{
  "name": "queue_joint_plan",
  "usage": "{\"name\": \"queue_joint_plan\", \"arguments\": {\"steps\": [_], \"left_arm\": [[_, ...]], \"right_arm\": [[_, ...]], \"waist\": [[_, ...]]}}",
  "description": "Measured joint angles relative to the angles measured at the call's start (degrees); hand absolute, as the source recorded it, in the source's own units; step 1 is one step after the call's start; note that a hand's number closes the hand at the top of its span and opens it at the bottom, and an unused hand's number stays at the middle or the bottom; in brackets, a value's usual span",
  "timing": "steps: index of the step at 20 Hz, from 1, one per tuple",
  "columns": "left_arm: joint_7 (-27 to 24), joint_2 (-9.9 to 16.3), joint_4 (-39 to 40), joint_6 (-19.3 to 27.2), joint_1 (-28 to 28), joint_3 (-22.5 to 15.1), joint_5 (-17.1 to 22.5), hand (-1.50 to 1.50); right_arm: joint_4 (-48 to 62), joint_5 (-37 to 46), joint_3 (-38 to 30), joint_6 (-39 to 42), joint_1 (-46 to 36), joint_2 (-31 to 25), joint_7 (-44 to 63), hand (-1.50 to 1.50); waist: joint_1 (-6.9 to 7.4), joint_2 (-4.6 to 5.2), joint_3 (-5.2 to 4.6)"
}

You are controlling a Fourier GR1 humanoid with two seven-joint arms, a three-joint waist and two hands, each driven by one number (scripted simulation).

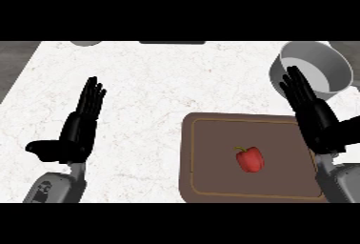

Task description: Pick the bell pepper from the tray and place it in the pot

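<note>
A red bell pepper (249, 159) with a green stem lies near the middle of the brown tray (211, 186) at the lower right. The grey pot (336, 64) stands at the upper right corner, beyond the tray. My right hand (314, 114) is open, fingers straight, over the tray's right edge and partly in front of the pot's near rim; it is to the right of the pepper and apart from it. My left hand (79, 128) is open on the left side of the counter, far from the tray.
The white marble counter (155, 76) stretches left of the tray. A grey round object (85, 43) and a dark flat shape (172, 42) are cut off at the top edge. The counter's left edge runs diagonally at the far left.
</note>
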Motion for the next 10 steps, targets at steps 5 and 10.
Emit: {"name": "queue_joint_plan", "arguments": {"steps": [5, 10], "left_arm": [[5.04, 6.4, 3.64, 1.57, 2.26, 2.29, -3.88, 0.0], [11.74, 11.72, 9.05, 2.67, 5.98, 4.11, -5.76, 0.0]], "right_arm": [[-3.22, 9.87, 5.84, -3.61, -0.71, -0.12, -0.69, 1.5], [-3.15, 25.5, 5.05, -15.46, -1.02, -4.71, -3.88, -1.5]], "waist": [[-0.02, 0.57, 0.29], [-2.06, 0.01, 0.13]]}}
